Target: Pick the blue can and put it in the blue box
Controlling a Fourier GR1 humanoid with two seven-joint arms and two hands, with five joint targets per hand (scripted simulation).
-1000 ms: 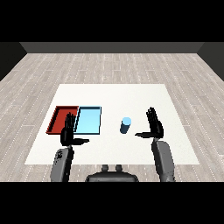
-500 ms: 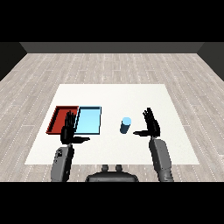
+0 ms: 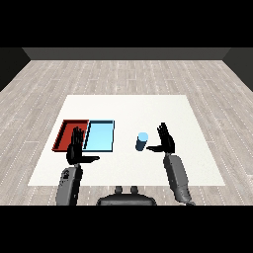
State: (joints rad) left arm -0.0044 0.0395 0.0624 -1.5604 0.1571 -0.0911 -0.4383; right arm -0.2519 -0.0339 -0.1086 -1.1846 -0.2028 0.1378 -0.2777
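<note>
1. I see the blue can [image 3: 142, 142] standing upright on the white surface [image 3: 128, 106], a little right of the middle, free of both hands.
2. My right hand [image 3: 166, 140] sits at the can's 3 o'clock, just beside it but not touching. Its fingers are straight and spread wide, the thumb reaching toward the can's base, and it holds nothing.
3. The light blue tray [image 3: 100, 136] lies at the can's 9 o'clock, near it, with a strip of bare surface between them. Nothing lies in it.
4. The red tray [image 3: 67, 133] lies touching the light blue tray's left edge, farther along the same 9 o'clock line.
5. My left hand [image 3: 76, 150] is raised at the 6 o'clock end of the red tray, overlapping its near right corner from my view. Its fingers are straight and wide, thumb out to the right, holding nothing.
</note>
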